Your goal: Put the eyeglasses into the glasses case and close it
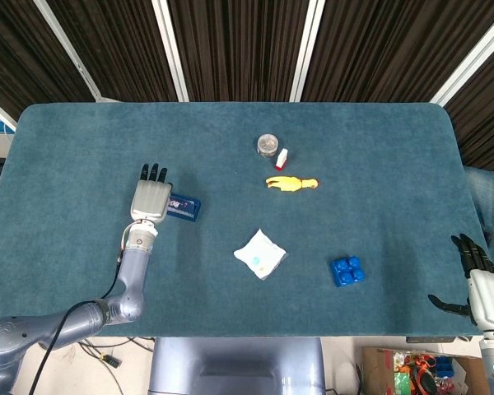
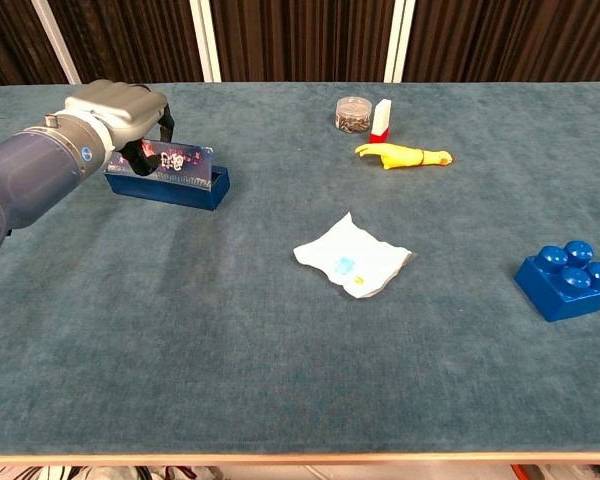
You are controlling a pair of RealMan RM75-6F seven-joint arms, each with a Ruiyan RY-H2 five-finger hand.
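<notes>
Toward the left edge of the teal table [image 1: 82, 148], one dark blue rectangular glasses case [image 2: 170, 178] lay open, the left hand [image 1: 150, 197] pressing its lid; the right hand [image 1: 477, 280] hung spread, holding nothing (off the table's right edge).

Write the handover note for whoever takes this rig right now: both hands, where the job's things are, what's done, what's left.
Left hand: over the left end of the glasses case, fingers on its raised lid.
Right hand: off the table's near right edge, fingers spread, holding nothing.
Glasses case: on the table's left side, lid standing about upright, not shut.
Eyeglasses: not visible from either view, so whether they are inside cannot be confirmed.
Left: press the lid down until shut, then release.
</notes>
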